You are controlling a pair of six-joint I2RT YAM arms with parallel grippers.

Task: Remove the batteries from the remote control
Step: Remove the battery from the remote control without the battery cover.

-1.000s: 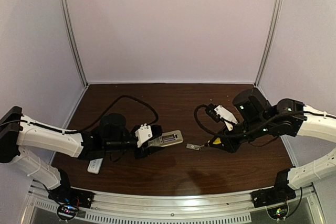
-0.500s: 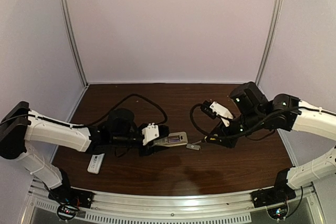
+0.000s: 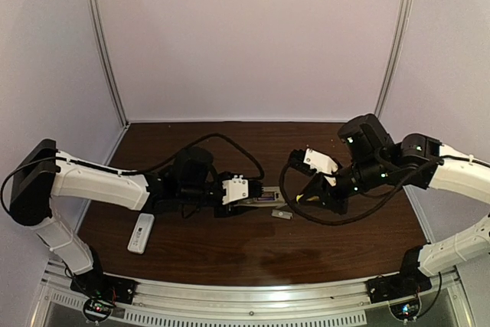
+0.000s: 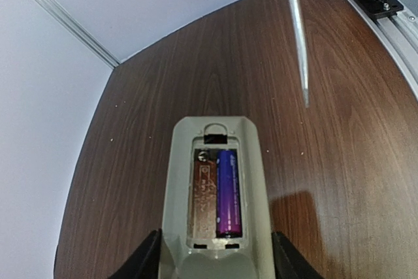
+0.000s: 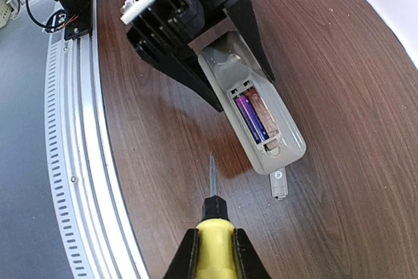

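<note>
Clamps grey remote (image 4: pixel 256 181) between jaws of left gripper (image 4: pixel 215 262); bares one purple battery (image 4: pixel 228 191) in open bay, print too blurred to read. Pinches yellow-handled screwdriver (image 5: pixel 213 234) tight in right gripper (image 5: pixel 214 253).

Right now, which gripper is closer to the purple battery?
Left. The left gripper grips the remote holding the purple battery; the right gripper, shut on the screwdriver, sits apart, the tool's tip short of the remote.

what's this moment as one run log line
left end effector: holding remote | contents: one purple battery, one copper-coloured battery | right end effector: shut on screwdriver, tip off remote
</note>
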